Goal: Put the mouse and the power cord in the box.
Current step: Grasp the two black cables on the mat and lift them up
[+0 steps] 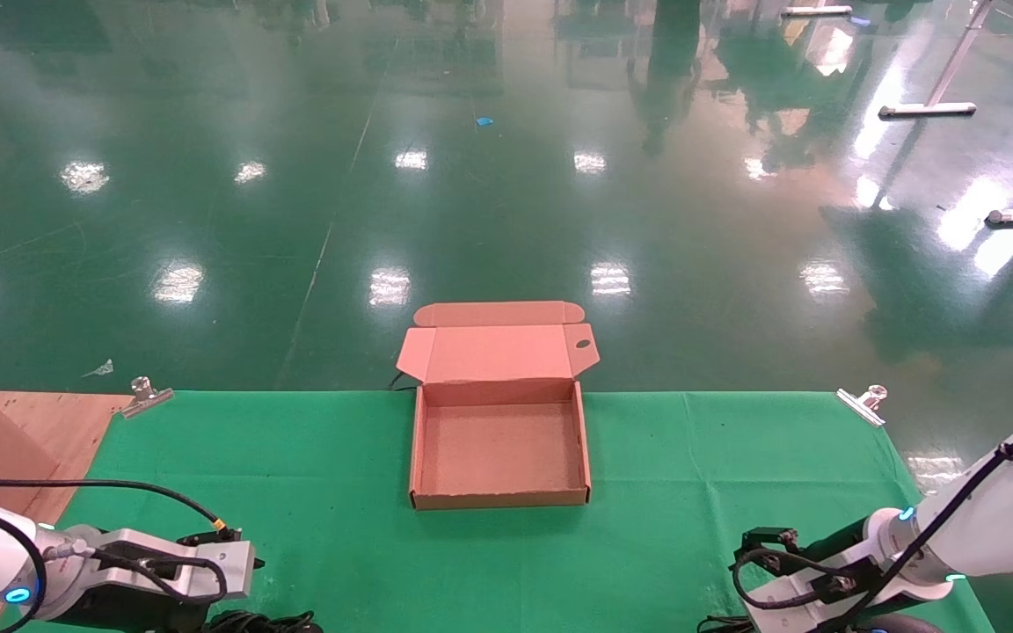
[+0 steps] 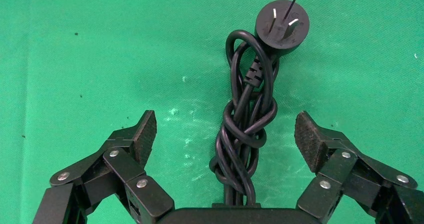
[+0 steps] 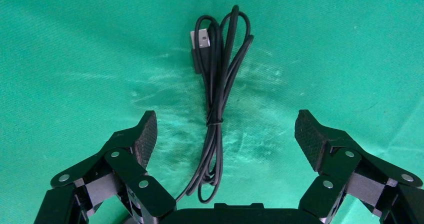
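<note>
Across the green cloth [image 1: 295,492] from the head view, the box [image 1: 499,505] sits open and bare, nothing barring the way.

Under the left gripper [image 2: 227,129], fingers spread, lies the power cord [image 2: 247,129]: stiffish, knotted; I'd grab mid-bundle.

Beneath the spread right gripper [image 3: 225,129], the mouse's thin cable [image 3: 217,99] looks light, floppy; the mouse itself is hidden.

One box [image 1: 499,457], open, lid hinged back. One power cord [image 2: 245,129], a knotted bundle with one three-pin plug; one thin bundled cable [image 3: 217,104] with one USB end. Two metal clips [image 1: 144,396], one either side of the box at the counter's far edge.
</note>
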